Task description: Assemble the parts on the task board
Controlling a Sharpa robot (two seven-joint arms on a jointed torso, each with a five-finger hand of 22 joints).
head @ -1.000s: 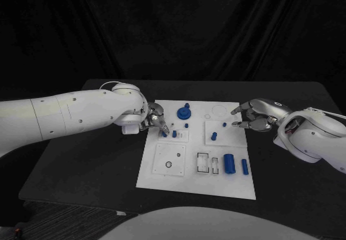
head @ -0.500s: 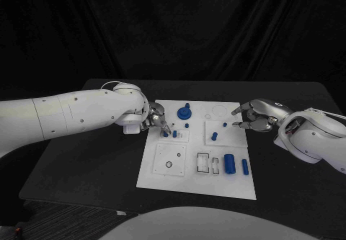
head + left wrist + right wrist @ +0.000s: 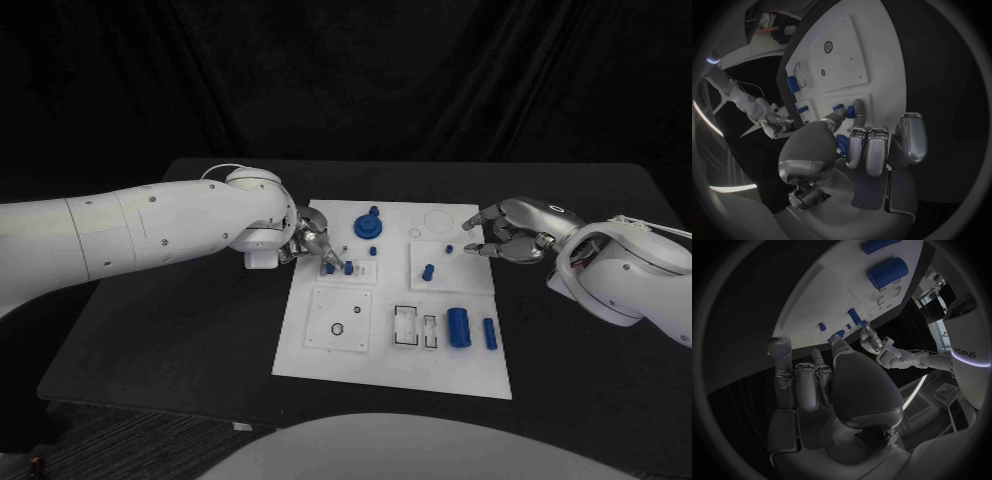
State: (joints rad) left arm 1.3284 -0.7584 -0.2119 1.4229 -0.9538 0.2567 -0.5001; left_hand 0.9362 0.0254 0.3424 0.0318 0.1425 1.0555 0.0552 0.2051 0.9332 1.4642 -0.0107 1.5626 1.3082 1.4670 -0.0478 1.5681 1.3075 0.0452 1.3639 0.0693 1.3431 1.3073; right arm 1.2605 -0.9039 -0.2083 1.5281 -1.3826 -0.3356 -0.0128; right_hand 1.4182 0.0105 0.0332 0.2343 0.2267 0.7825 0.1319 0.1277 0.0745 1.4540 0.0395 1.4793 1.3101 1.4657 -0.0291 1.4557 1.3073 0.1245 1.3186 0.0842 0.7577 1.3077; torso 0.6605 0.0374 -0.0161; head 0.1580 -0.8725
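Note:
The white task board point(image 3: 325, 365) lies mid-table with blue parts on it. My left hand point(image 3: 310, 243) is over the board's upper left corner. Its thumb and a fingertip point(image 3: 857, 107) pinch a small blue peg point(image 3: 849, 112) at the small square plate point(image 3: 356, 275), and the peg point(image 3: 329, 267) stands beside a second peg point(image 3: 348, 267). My right hand point(image 3: 508, 235) hovers at the board's right edge, holding nothing, fingers loosely curved and apart. A small blue peg point(image 3: 449, 249) stands just off its fingertips. That hand's palm point(image 3: 857, 390) faces the board point(image 3: 817, 305).
Also on the board are a round blue knob point(image 3: 369, 227), a peg point(image 3: 428, 270), a thick blue cylinder point(image 3: 459, 327), a thin blue one point(image 3: 490, 333) and a square plate with a ring point(image 3: 339, 320). Bare black table point(image 3: 173, 330) surrounds it.

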